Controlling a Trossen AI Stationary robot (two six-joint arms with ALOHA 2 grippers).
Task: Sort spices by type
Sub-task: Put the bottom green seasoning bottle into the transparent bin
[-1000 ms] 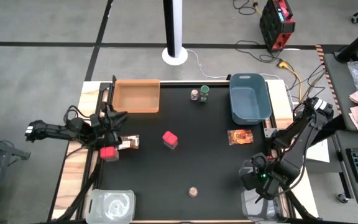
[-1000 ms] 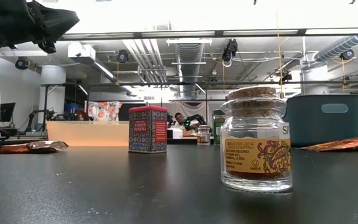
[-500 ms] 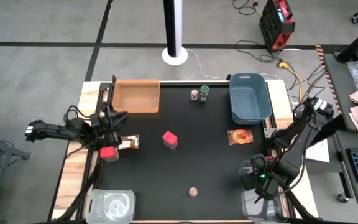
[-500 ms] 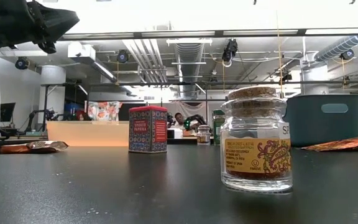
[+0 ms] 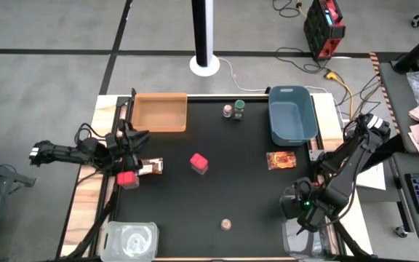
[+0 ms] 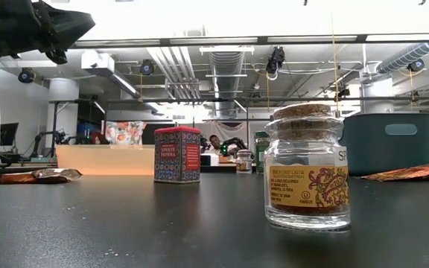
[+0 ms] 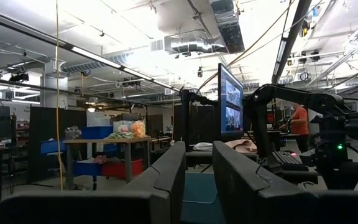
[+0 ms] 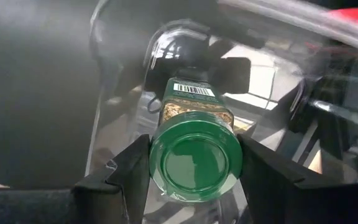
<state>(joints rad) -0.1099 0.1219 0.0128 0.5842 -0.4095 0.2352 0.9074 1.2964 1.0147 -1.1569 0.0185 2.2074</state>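
Clamping the green-capped jar (image 8: 194, 152) between its fingers, your right claw (image 8: 194, 163) is hovering over the clear container (image 8: 123, 93) at the table's near right corner, so keep it centred and lower gently; I cannot tell whether the left claw (image 5: 126, 169) is apart.

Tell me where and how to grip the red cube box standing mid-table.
Grip the red cube box across two opposite flat side walls, coming straight down from above. It stands upright and alone on the black table, with open space all round, so the fingers probably fit either way. The left gripper is nearer; the right gripper is shut on a green-capped jar.
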